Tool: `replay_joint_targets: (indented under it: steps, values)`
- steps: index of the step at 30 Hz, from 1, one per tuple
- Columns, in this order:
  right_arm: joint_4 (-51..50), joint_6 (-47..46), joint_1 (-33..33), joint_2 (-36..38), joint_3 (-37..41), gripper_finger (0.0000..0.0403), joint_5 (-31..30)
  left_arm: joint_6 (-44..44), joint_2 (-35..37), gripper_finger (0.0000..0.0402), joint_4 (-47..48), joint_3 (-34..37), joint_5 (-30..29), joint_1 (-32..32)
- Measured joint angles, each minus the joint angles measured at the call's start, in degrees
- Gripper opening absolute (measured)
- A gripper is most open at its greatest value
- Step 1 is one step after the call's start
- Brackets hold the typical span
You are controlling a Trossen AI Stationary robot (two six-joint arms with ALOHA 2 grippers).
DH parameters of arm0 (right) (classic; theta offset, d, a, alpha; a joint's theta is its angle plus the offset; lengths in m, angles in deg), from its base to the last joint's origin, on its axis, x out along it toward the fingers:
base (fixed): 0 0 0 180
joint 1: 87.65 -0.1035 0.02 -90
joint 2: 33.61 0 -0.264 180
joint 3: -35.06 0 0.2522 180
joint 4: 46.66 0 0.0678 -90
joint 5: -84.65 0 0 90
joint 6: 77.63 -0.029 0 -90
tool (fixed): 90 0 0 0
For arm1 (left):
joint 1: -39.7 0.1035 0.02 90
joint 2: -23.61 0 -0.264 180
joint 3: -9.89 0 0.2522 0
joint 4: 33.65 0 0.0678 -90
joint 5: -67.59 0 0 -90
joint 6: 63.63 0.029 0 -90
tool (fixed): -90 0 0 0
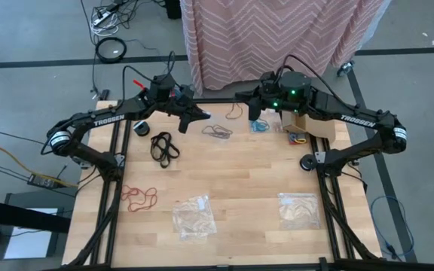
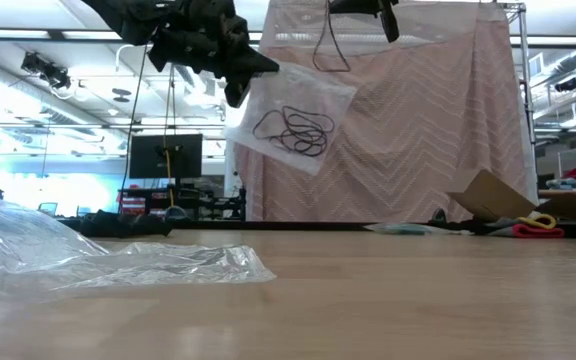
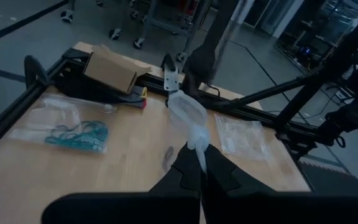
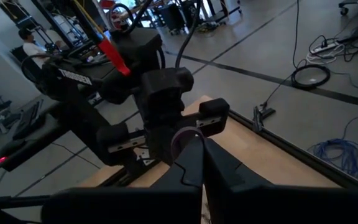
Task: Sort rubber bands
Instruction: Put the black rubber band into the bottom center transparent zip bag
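From above, a wooden surface holds rubber bands in separate clusters: black ones near the left arm, red ones nearer the front left, and teal-blue ones under the right arm. Two clear plastic bags lie near the front edge. The left gripper and right gripper hang close together over the back edge.

From table height, the left gripper pinches the top of a raised clear bag with dark brown bands inside.

The left wrist camera shows its fingers pressed together on the bag's corner.

The right wrist camera shows its fingers pressed together on a thin dark band.
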Motion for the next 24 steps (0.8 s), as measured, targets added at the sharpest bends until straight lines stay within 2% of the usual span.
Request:
replay_joint_targets:
  steps: [13,24]
  values:
    - [-0.02,0.00,0.00,0.00,0.00,0.0000,-0.02,-0.26,0.00,0.0000,-0.15,0.00,-1.08,0.00]
    - [-0.09,0.00,0.00,0.00,0.00,0.0000,-0.02,-3.53,0.02,0.0000,-5.18,0.00,0.27,-0.04]
